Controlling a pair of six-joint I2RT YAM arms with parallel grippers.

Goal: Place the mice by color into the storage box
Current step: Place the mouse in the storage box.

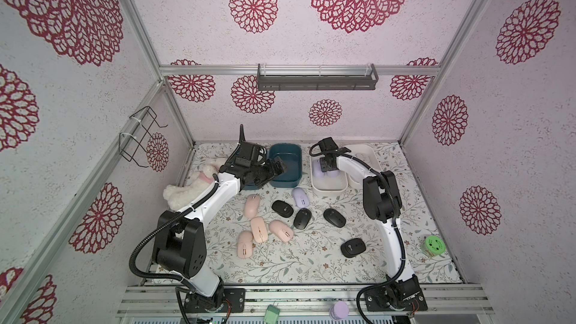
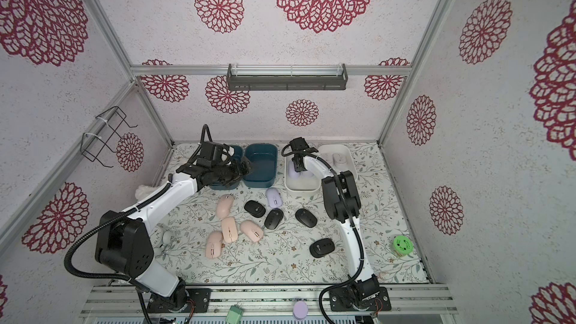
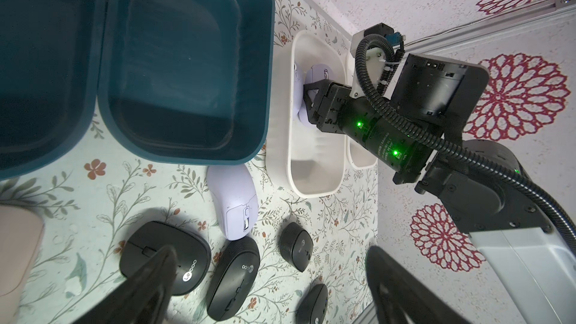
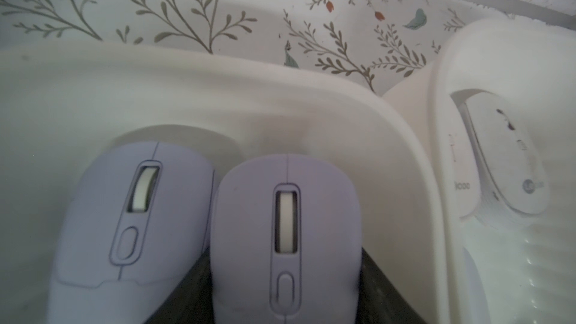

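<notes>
On the floral mat (image 1: 311, 260), right pincer (image 1: 326, 168) opens around a lavender mouse (image 4: 285, 213) in white box (image 1: 330, 189); left pincer (image 1: 278, 166) spread.

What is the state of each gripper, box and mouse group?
left gripper: open, empty
right gripper: jaws opening around lavender mouse
white box: holds two lavender mice
teal box beside white box: empty
black mice: four on table
pink mice: four on table
third lavender mouse: loose on table

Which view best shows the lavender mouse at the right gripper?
The right wrist view: the lavender mouse is in plain view, scroll wheel up, between the fingers of the right gripper inside the white storage box. The left wrist view shows slivers past the gripper; both top views mostly hide it under the gripper.
</notes>
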